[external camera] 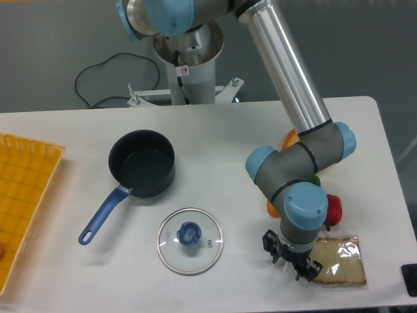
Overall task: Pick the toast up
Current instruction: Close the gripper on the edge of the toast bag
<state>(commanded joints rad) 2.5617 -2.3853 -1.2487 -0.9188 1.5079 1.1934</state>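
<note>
**UR5e arm, single unit: pose and state**

Arm [287, 72]: silver tube link slanting from the base at the table's far edge down toward the near right corner. Grey elbow and wrist joints with light-blue caps, folded low near that corner. Wrist pointing straight down. Gripper [292, 256]: black, two-finger, low over the tabletop near the front edge; finger spread not discernible from this view.

One fixed camera watches me from the front, high up and angled down across the white table [221, 130] toward my base [189, 65] at the far edge. It sits at middling range, taking in nearly the whole tabletop, its near edge cropped.
</note>
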